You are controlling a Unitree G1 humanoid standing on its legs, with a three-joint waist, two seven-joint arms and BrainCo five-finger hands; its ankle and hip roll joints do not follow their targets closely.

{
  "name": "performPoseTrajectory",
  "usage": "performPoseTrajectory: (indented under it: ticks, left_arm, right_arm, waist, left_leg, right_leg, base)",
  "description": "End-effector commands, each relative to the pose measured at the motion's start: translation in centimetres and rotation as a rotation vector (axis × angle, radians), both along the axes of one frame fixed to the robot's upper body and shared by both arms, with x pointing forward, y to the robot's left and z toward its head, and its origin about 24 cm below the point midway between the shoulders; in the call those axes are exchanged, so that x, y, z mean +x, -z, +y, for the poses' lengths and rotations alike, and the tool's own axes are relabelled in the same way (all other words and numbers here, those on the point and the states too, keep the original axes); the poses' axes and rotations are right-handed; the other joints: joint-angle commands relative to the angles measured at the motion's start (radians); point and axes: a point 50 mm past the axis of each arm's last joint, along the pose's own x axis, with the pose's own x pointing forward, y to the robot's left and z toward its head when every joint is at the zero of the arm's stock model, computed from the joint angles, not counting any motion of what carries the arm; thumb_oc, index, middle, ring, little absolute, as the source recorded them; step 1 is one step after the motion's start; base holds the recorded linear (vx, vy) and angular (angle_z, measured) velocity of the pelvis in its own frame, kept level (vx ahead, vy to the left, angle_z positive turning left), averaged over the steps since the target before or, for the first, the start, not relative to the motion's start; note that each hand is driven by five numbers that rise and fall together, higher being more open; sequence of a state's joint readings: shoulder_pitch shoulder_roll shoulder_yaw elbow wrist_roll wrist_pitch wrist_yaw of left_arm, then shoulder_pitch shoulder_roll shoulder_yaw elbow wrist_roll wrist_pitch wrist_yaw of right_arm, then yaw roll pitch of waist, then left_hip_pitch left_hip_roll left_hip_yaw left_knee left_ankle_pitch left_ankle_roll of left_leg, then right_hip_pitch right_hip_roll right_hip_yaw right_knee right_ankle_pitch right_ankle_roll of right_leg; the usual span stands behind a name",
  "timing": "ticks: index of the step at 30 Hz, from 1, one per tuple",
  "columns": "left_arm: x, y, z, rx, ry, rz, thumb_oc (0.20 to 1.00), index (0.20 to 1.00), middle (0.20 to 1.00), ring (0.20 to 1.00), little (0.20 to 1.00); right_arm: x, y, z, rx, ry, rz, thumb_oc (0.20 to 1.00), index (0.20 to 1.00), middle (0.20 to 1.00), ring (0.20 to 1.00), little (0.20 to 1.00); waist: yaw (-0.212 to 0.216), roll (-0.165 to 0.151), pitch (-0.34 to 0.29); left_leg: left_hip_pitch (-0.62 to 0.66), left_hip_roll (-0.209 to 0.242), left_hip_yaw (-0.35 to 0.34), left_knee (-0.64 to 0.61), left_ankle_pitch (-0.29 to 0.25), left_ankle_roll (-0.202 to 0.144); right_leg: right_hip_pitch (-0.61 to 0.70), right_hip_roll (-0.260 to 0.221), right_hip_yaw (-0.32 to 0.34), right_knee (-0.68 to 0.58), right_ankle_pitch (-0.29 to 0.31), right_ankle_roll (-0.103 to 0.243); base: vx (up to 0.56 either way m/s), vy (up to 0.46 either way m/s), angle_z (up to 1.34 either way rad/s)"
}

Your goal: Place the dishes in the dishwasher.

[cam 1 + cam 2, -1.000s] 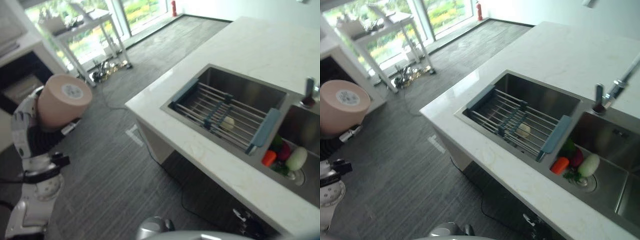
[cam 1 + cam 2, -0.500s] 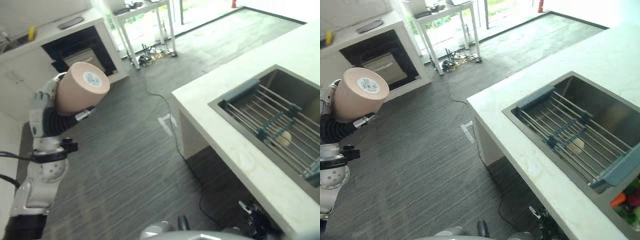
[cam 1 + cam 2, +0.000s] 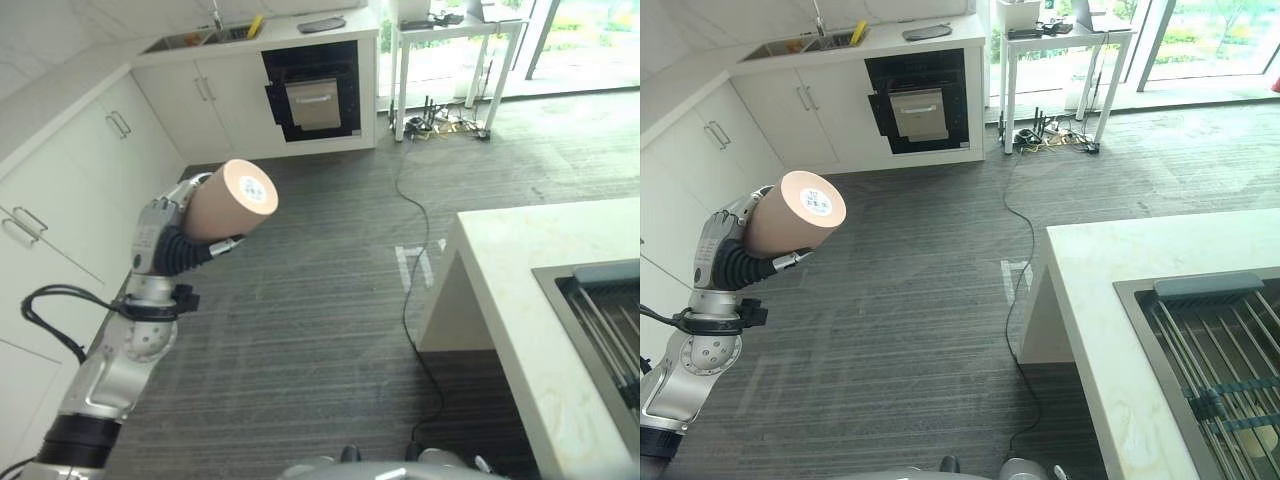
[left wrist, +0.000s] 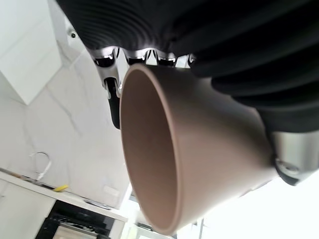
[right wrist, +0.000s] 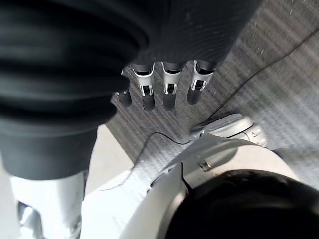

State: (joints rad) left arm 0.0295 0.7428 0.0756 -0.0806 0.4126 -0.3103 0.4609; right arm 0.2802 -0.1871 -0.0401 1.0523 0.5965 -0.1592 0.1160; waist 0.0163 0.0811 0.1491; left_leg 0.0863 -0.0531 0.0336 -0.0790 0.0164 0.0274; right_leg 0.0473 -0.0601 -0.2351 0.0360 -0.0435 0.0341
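A pinkish-tan cup (image 3: 225, 200) lies on its side in my left hand (image 3: 163, 238), which is shut round it at chest height over the dark floor; its base with a small label faces the camera. In the left wrist view the cup (image 4: 199, 149) shows its open mouth, with the fingers (image 4: 112, 74) curled over its rim. The dishwasher (image 3: 918, 105), a dark bay with a grey front inside, stands in the white cabinet row at the far wall, well apart from the cup. My right hand (image 5: 169, 84) hangs over the floor with straight fingers, holding nothing.
White cabinets (image 3: 60, 200) run along the left and far walls. The white island counter (image 3: 1120, 300) with its sink rack (image 3: 1230, 350) fills the lower right. A white side table (image 3: 1055, 40) stands beside the dishwasher. A black cord (image 3: 410, 250) crosses the open floor.
The camera has swung left: island and sink slid to the right edge, cabinets and dishwasher came into view. My left hand still holds the cup.
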Motion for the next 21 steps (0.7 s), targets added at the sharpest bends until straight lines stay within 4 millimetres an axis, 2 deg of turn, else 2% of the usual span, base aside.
performPoseTrajectory:
  ticks: [1, 2, 4, 6, 10, 11, 12, 14, 19, 21]
  left_arm:
    - [-0.1, -4.8, 0.0, 0.022, 0.04, -0.19, 0.2, 0.2, 0.2, 0.2, 0.2]
    - [0.0, -5.0, -0.3, 0.02, 0.067, -0.193, 0.2, 0.2, 0.2, 0.2, 0.2]
    - [0.3, -5.3, -0.8, 0.025, 0.098, -0.196, 0.2, 0.2, 0.2, 0.2, 0.2]
    - [0.6, -5.3, -1.1, 0.027, 0.099, -0.197, 0.2, 0.2, 0.2, 0.2, 0.2]
    - [0.4, -5.2, -0.5, 0.032, 0.077, -0.19, 0.2, 0.2, 0.2, 0.2, 0.2]
    - [0.3, -5.1, -0.4, 0.033, 0.079, -0.188, 0.2, 0.2, 0.2, 0.2, 0.2]
    - [0.3, -5.2, -0.5, 0.035, 0.092, -0.18, 0.2, 0.2, 0.2, 0.2, 0.2]
    - [0.4, -5.1, -0.7, 0.039, 0.101, -0.177, 0.2, 0.2, 0.2, 0.2, 0.2]
    - [0.8, -5.0, -0.9, 0.034, 0.102, -0.177, 0.2, 0.2, 0.2, 0.2, 0.2]
    - [0.9, -5.3, -1.0, 0.039, 0.11, -0.189, 0.2, 0.2, 0.2, 0.2, 0.2]
  right_arm:
    - [9.0, -2.6, -3.2, -0.096, -0.166, -0.215, 1.0, 1.0, 1.0, 1.0, 1.0]
    - [8.8, -2.7, -3.5, -0.105, -0.143, -0.218, 1.0, 1.0, 1.0, 1.0, 1.0]
    - [8.3, -2.7, -3.9, -0.121, -0.108, -0.222, 1.0, 1.0, 1.0, 1.0, 1.0]
    - [8.2, -2.8, -4.2, -0.126, -0.081, -0.221, 1.0, 1.0, 1.0, 1.0, 1.0]
    - [8.0, -2.8, -4.7, -0.118, -0.077, -0.218, 1.0, 1.0, 1.0, 1.0, 1.0]
    - [7.9, -2.8, -4.7, -0.119, -0.078, -0.218, 1.0, 1.0, 1.0, 1.0, 1.0]
    - [7.3, -2.7, -5.0, -0.121, -0.062, -0.213, 1.0, 1.0, 1.0, 1.0, 1.0]
    - [7.1, -2.7, -5.1, -0.123, -0.045, -0.214, 1.0, 1.0, 1.0, 1.0, 1.0]
    - [6.8, -2.5, -4.9, -0.127, -0.025, -0.205, 1.0, 1.0, 1.0, 1.0, 1.0]
    - [6.7, -2.1, -3.8, -0.114, -0.033, -0.198, 1.0, 1.0, 1.0, 1.0, 1.0]
  waist:
    - [0.025, -0.034, 0.028]
    - [0.013, -0.036, 0.028]
    - [-0.012, -0.04, 0.033]
    - [-0.027, -0.043, 0.036]
    - [-0.012, -0.041, 0.035]
    - [-0.012, -0.04, 0.032]
    - [-0.021, -0.034, 0.02]
    - [-0.031, -0.03, 0.014]
    - [-0.044, -0.01, 0.007]
    - [-0.041, -0.005, -0.002]
  left_leg:
    - [0.002, 0.103, 0.19, 0.112, -0.034, -0.105]
    - [0.0, 0.129, 0.25, 0.123, -0.033, -0.124]
    - [-0.001, 0.169, 0.349, 0.146, -0.026, -0.131]
    - [-0.005, 0.189, 0.35, 0.182, -0.045, -0.13]
    - [-0.004, 0.188, 0.273, 0.21, -0.072, -0.129]
    - [0.001, 0.194, 0.273, 0.205, -0.069, -0.132]
    - [0.011, 0.227, 0.29, 0.182, -0.03, -0.151]
    - [0.017, 0.24, 0.303, 0.172, -0.015, -0.158]
    - [0.055, 0.198, 0.304, 0.12, -0.033, -0.146]
    - [0.083, 0.166, 0.303, 0.071, -0.035, -0.131]
  right_leg:
    - [0.093, -0.026, -0.093, -0.028, 0.009, 0.07]
    - [0.111, -0.033, -0.118, -0.04, 0.003, 0.079]
    - [0.119, -0.052, -0.167, -0.046, 0.011, 0.082]
    - [0.107, -0.063, -0.181, -0.028, 0.007, 0.079]
    - [0.1, -0.062, -0.148, -0.016, -0.005, 0.068]
    - [0.102, -0.063, -0.148, -0.018, -0.005, 0.067]
    - [0.108, -0.068, -0.154, -0.026, -0.006, 0.067]
    - [0.107, -0.076, -0.157, -0.025, -0.005, 0.07]
    - [0.111, -0.115, -0.155, -0.005, 0.001, 0.092]
    - [0.113, -0.142, -0.163, -0.002, 0.021, 0.119]
  base:
    - [-0.06, -0.105, 0.47]
    - [-0.04, -0.042, 0.39]
    - [-0.08, -0.005, 0.9]
    - [-0.1, 0.049, 1.55]
    - [-0.01, 0.086, 0.64]
    - [0.02, 0.246, 0.31]
    - [0.03, 0.226, 0.07]
    - [0.03, 0.278, 0.03]
    - [0.02, 0.304, -0.02]
    - [-0.02, 0.334, -0.05]
